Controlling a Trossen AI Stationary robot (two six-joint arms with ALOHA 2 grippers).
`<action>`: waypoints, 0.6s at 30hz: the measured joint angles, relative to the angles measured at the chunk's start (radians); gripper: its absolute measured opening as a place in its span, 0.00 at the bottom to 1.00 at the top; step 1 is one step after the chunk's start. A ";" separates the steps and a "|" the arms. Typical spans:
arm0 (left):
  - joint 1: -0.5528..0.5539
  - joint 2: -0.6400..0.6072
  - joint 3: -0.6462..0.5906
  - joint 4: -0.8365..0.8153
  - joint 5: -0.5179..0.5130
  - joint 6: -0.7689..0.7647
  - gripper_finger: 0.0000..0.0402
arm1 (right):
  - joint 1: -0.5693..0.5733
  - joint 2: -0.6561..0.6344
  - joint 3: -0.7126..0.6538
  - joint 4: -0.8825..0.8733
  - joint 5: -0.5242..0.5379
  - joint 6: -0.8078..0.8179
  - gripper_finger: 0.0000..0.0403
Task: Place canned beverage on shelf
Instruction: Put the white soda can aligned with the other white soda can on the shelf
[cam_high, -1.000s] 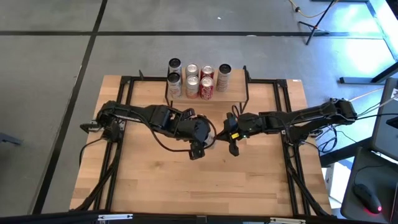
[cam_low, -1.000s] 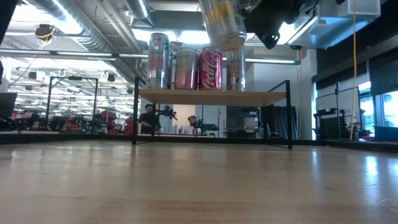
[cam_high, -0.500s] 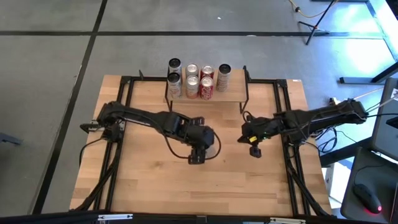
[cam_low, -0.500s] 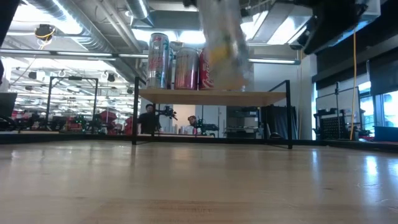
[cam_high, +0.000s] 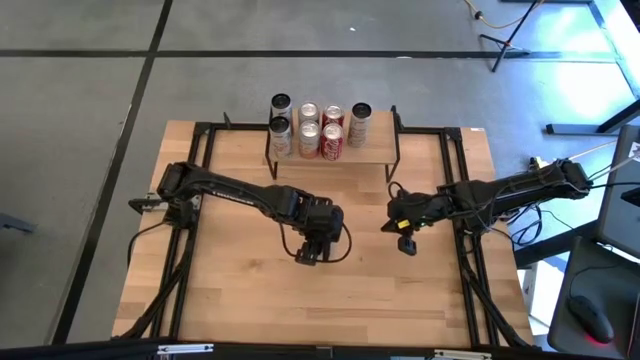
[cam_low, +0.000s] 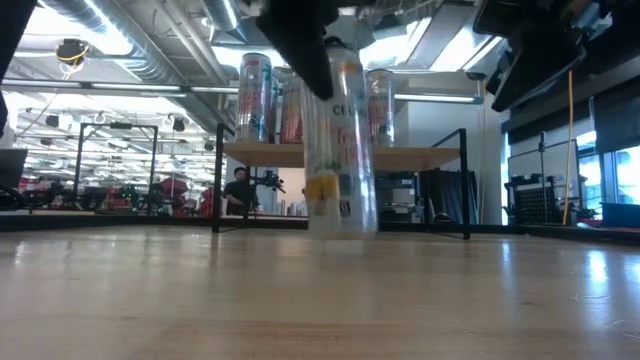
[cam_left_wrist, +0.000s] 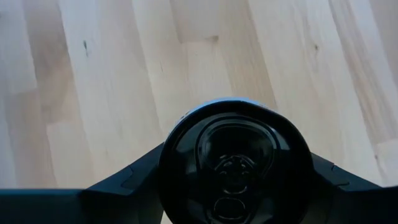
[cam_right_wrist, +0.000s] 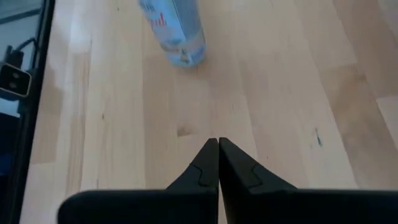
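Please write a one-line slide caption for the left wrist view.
Left gripper fingers flank a dark-topped slim beverage can upright above the light wooden table.

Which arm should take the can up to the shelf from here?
Left. The left gripper is already around the can, which is held upright just above the table. The right gripper is shut and empty, off to the side. The shelf has room at its right end.

My two arms (cam_high: 235, 190) are dark, slim and jointed, with black cables looping beside them. My left pincer (cam_left_wrist: 233, 186) has matte black fingers that flare out like wings. My right pincer (cam_right_wrist: 218, 163) ends in two black, pointed fingers with notched inner edges.
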 joint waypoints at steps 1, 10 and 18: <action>0.000 0.000 -0.013 0.016 0.000 0.000 0.60 | 0.000 0.000 0.000 0.010 0.000 0.000 0.00; -0.003 -0.002 -0.061 0.061 0.009 -0.003 0.60 | -0.001 0.000 0.000 0.066 0.002 0.000 0.00; -0.003 -0.002 -0.061 0.061 0.001 0.045 0.63 | -0.001 0.000 0.000 0.070 0.017 0.000 0.00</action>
